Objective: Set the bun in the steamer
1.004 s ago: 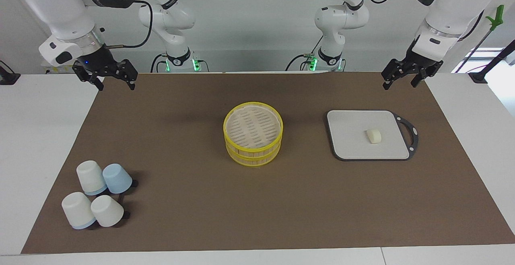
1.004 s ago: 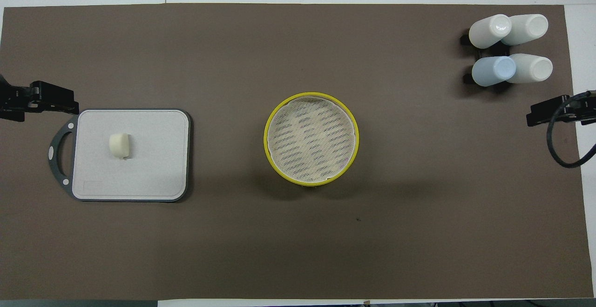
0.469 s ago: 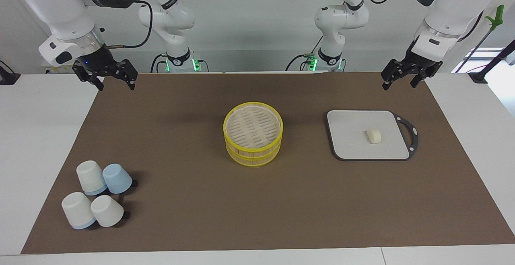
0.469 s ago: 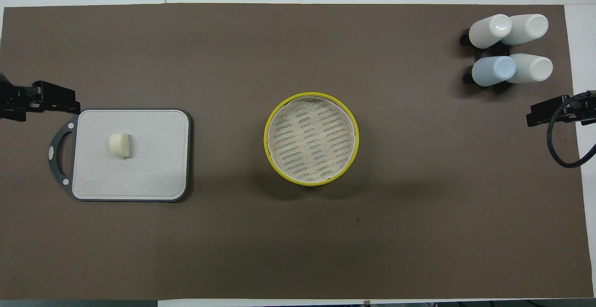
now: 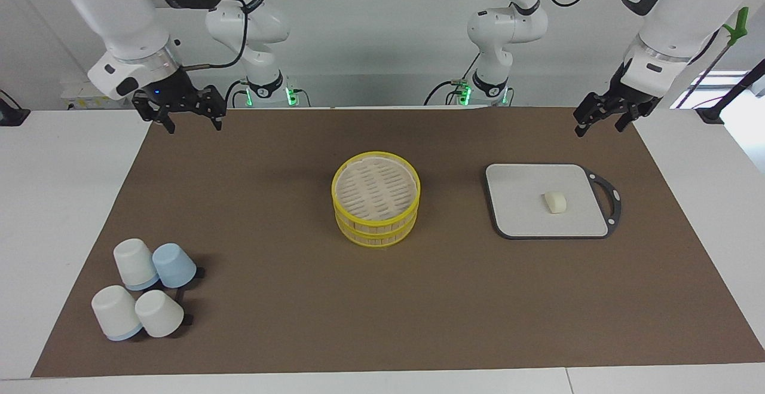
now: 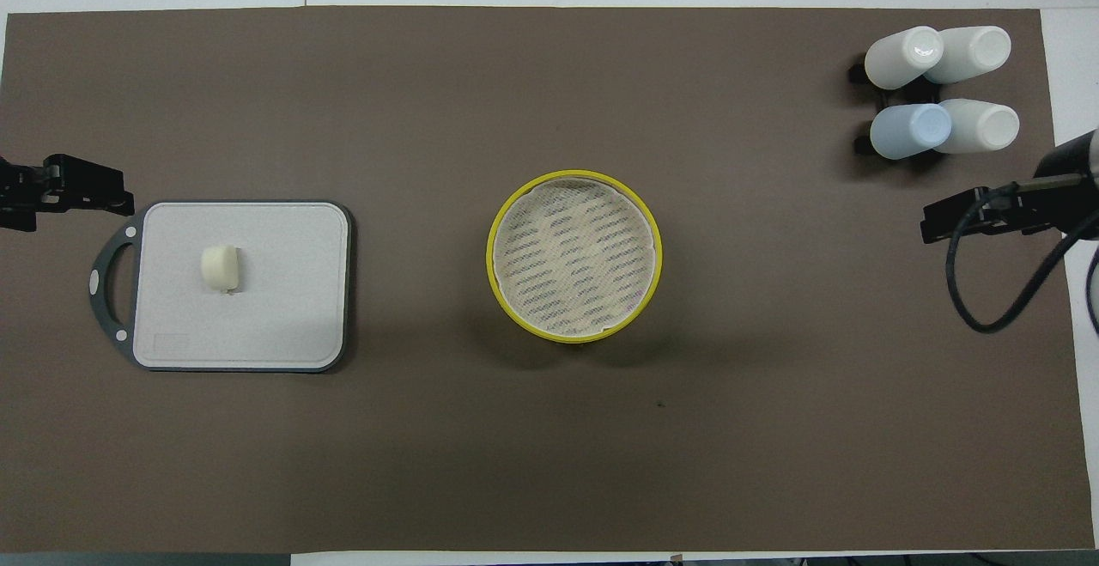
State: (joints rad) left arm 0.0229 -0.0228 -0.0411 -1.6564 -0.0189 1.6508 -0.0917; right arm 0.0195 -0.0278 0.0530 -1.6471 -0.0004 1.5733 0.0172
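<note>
Looking across the tabletop (image 5: 418,298), you are seeing the bun (image 5: 555,202) lying on a flat grey board (image 5: 526,214) with a black handle, toward the left arm's end of the tabletop. The bun is resting on the half of the board nearer its handle, touched by nothing. The steamer (image 5: 376,198) is standing at the middle of the tabletop, its two yellow-rimmed tiers stacked and its slatted floor lying bare. It is sitting well apart from the board.

Your left gripper (image 5: 605,122) is hanging in the air over the left arm's end of the brown mat (image 5: 418,298), about midway between the robots' edge and the far edge, its jaws released and holding nothing. Your right gripper (image 5: 192,122) is hanging over the right arm's end of the mat, also about midway between those edges, its jaws likewise spread and gripping nothing.

Four upturned cups (image 5: 143,289), three white and one pale blue, are clustering near the corner of the mat farthest from the robots at the right arm's end.
</note>
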